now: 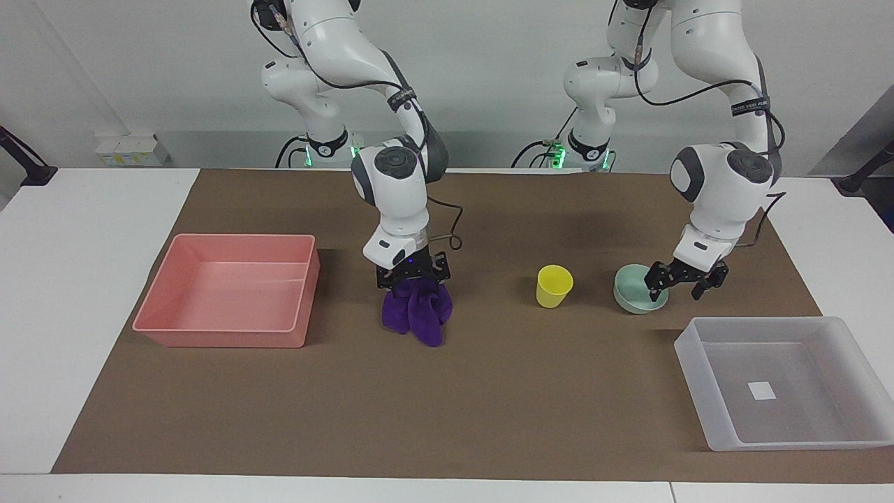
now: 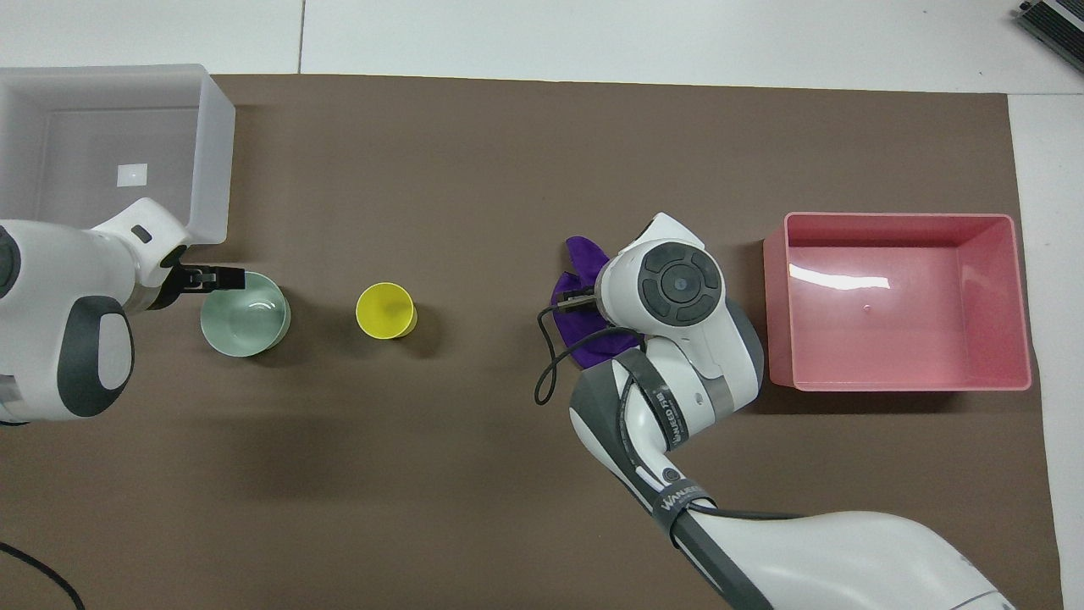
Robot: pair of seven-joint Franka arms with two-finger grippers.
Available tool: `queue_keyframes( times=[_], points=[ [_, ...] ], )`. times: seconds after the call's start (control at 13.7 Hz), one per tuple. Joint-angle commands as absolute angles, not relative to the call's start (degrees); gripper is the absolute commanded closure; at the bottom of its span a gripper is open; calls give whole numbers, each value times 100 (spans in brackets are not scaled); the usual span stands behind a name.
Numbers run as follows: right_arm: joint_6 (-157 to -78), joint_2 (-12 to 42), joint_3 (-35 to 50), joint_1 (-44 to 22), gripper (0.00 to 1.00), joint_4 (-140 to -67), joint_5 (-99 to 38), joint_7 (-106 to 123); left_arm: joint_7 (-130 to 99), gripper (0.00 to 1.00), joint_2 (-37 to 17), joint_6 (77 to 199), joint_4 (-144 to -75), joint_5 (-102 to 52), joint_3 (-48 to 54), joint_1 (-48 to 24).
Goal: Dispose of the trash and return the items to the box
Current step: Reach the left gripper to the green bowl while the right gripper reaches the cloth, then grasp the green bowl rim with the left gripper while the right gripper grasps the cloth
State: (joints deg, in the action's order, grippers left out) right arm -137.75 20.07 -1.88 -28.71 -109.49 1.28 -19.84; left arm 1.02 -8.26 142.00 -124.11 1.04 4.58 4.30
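Note:
The purple cloth (image 1: 419, 318) lies on the brown mat between the pink tray and the yellow cup (image 1: 554, 285). My right gripper (image 1: 412, 281) is down on top of the cloth. In the overhead view the right arm covers most of the cloth (image 2: 581, 254). The mint-green bowl (image 1: 632, 295) stands beside the cup, toward the left arm's end. My left gripper (image 1: 675, 291) is open at the bowl's rim, one finger over the bowl and one beyond it. The translucent box (image 1: 761, 321) is empty, its white label showing.
The pink tray (image 1: 230, 237) stands empty toward the right arm's end of the table. The brown mat (image 1: 447, 405) covers the table's middle. In the overhead view the box (image 2: 216, 152) lies just farther from the robots than the bowl (image 2: 246, 318).

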Motion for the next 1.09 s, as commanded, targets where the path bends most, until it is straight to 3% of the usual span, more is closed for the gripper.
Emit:
queue_keyframes(
  times=[0.0, 0.07, 0.15, 0.22, 0.29, 0.58, 1.02],
  points=[
    [-14131, 2013, -193, -2865, 0, -11232, 53, -1925, 44, 0, -756, 14519, -12744, 44, 492, 475],
    [-14168, 2021, -202, -2857, 14, -11250, 96, -1812, 44, 0, -747, 14528, -12796, 44, 492, 475],
    [-14107, 2013, -193, -2865, 91, -11233, 97, -1854, 44, 9, -730, 14528, -12840, 44, 492, 475],
    [-14089, 2004, -202, -2865, 100, -11232, 97, -2037, 44, 36, -729, 14528, -12858, 44, 492, 475],
    [-14089, 1995, -202, -2874, 100, -11232, 97, -2187, 53, 99, -721, 14494, -12858, 44, 492, 483],
    [-13870, 1916, -228, -2874, 100, -11198, 149, -2206, 62, 100, -686, 14423, -12815, 44, 492, 475],
    [-12210, 1021, -264, -2497, 100, -10355, 158, -2154, 114, 100, -168, 13370, -12262, 44, 475, 492]
  ],
)
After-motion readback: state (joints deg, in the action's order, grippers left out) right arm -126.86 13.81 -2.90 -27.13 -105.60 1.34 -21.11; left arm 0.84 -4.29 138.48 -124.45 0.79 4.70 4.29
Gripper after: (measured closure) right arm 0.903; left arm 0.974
